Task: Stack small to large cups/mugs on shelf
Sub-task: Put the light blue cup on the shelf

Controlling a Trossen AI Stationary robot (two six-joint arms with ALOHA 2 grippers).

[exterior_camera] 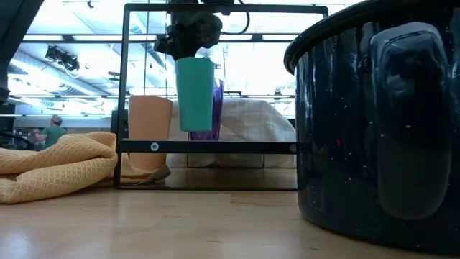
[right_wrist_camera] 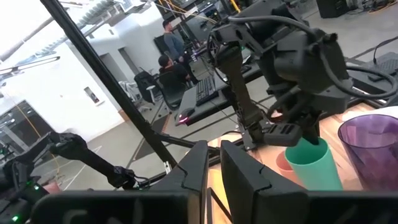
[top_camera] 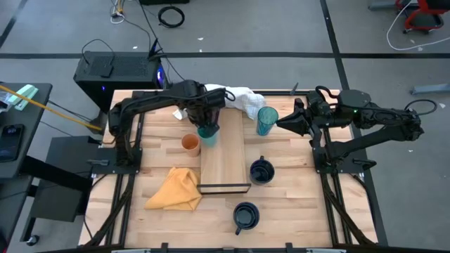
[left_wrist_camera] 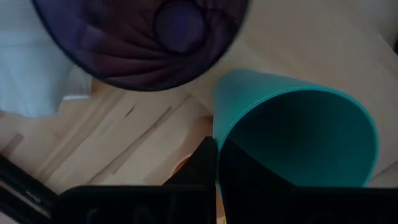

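My left gripper (top_camera: 206,116) points down over the far end of the shelf (top_camera: 225,165), shut on a tall teal tumbler (exterior_camera: 195,93) that hangs above the board. An orange cup (top_camera: 190,144) stands upright on the table left of the shelf. The purple tumbler (right_wrist_camera: 368,146) stands upright on the shelf's far end, next to a white cloth (top_camera: 240,98). Two navy mugs (top_camera: 261,171) (top_camera: 246,216) sit on the table near the shelf's dark-rimmed end. My right gripper (top_camera: 285,123) waits level at the right, open a little, holding nothing. My left gripper pinches the teal tumbler's wall at the rim (left_wrist_camera: 216,134), one finger (left_wrist_camera: 202,165) outside and the other inside the mouth. The fingers come from above, pointing down. The tumbler hangs upright below them, mouth up, its base (exterior_camera: 195,126) clear of the shelf.
A crumpled yellow cloth (top_camera: 177,190) lies on the table left of the shelf's near end. The nearest navy mug (exterior_camera: 374,122) fills the right of the low view. A black box (top_camera: 116,74) stands beyond the table's far left corner. People show in the room behind.
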